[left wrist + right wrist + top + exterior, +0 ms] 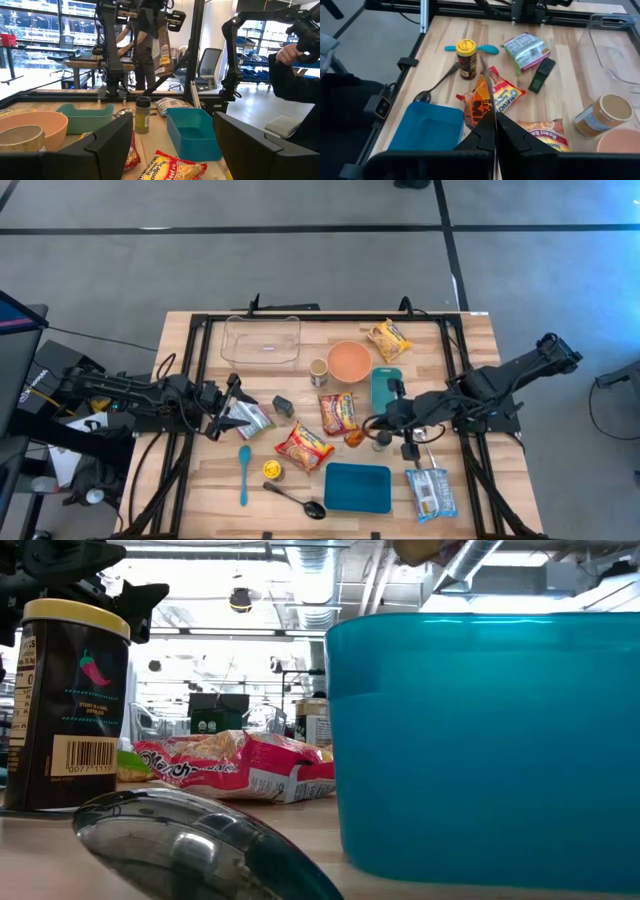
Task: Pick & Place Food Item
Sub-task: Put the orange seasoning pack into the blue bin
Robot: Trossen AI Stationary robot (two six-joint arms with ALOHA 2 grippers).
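Orange packet [481, 102] is pinched in my closed right hand [492, 131], above counter [480, 350] centre. I'd carry it level toward blue bin [357, 487] at 6 o'clock. Left hand [228, 412] open, empty.

high: straight down, whole table [470, 330] | low: tabletop level, close against blue container [480, 740] | high shares container [357, 487]

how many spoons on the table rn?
2. A blue spoon lies left of the yellow-lidded jar. A dark metal spoon lies below that jar in the high view, its bowl beside the blue container. The arms might hide another.
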